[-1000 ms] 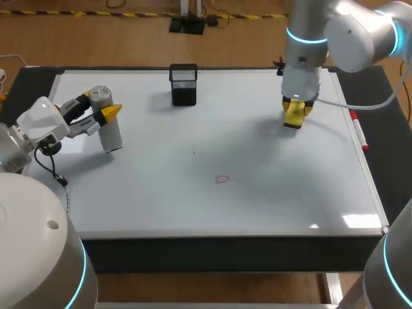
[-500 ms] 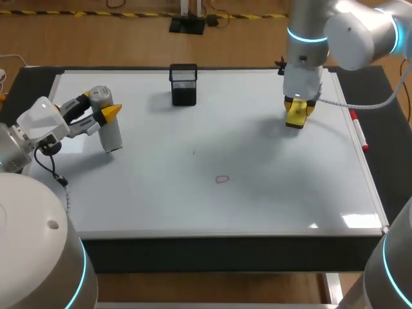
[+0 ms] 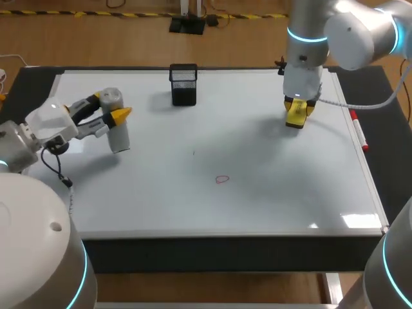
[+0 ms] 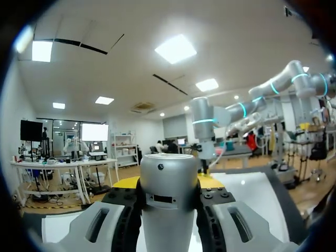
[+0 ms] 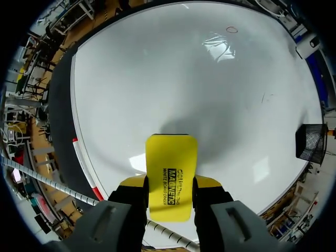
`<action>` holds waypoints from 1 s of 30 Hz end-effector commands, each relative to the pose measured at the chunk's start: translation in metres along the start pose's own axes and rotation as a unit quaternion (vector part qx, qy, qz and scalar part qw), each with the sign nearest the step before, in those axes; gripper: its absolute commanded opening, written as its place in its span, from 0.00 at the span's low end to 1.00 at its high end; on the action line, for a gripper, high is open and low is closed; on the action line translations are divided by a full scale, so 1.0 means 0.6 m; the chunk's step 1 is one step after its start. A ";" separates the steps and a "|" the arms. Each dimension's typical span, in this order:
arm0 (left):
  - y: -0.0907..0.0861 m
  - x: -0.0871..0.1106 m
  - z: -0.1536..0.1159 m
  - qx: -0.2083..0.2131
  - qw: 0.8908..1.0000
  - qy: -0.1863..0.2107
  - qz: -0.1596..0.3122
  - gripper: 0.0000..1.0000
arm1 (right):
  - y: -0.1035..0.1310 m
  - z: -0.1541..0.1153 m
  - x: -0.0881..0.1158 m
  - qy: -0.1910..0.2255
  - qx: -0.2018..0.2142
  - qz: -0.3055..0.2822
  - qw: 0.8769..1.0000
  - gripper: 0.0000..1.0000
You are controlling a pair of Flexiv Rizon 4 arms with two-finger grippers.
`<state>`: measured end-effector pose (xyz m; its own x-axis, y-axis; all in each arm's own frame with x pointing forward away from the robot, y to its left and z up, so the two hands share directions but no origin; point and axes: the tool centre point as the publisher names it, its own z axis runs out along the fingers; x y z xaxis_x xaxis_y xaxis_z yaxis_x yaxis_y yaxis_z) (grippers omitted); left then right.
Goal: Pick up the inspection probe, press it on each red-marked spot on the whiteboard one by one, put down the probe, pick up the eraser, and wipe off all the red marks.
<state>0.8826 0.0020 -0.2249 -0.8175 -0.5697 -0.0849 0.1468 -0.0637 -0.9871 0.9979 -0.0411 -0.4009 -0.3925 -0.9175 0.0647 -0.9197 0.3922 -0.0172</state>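
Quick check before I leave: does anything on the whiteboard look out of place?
Nothing spilled or damaged. One oddity: both claws are loaded at once, the left claw on the probe, the right claw on the eraser, with a red mark unwiped.

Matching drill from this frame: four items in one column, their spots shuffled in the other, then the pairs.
1 probe
2 eraser
3 black mesh holder
4 red mark

A at the whiteboard far edge
B in right claw
C on bare board, toward the front edge
D in left claw

Pairs: 1-D, 2-B, 3-A, 4-C
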 end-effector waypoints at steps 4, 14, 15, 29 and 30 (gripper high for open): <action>-0.018 0.076 0.028 0.029 0.999 0.038 -0.008 0.00 | -0.002 -0.001 0.000 0.002 0.000 -0.001 1.000 0.00; -0.031 0.181 0.103 0.048 0.992 0.117 -0.011 0.00 | -0.002 -0.001 0.000 0.002 0.000 -0.001 1.000 0.00; -0.031 0.189 0.112 0.047 0.991 0.124 -0.012 0.00 | -0.002 -0.001 0.000 0.002 0.000 -0.001 1.000 0.00; 0.003 0.292 0.194 0.057 0.976 0.206 -0.042 0.00 | -0.002 -0.001 0.000 0.002 0.000 -0.001 1.000 0.00; 0.006 0.298 0.198 0.053 0.975 0.212 -0.039 0.00 | -0.002 -0.001 0.000 0.002 0.000 -0.001 1.000 0.00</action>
<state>0.7943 -0.1833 -0.2187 -0.9768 -0.2006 -0.0748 0.1128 -0.1850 -0.9762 0.9980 -0.0410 -0.4009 -0.3925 -0.9175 0.0649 -0.9197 0.3922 -0.0169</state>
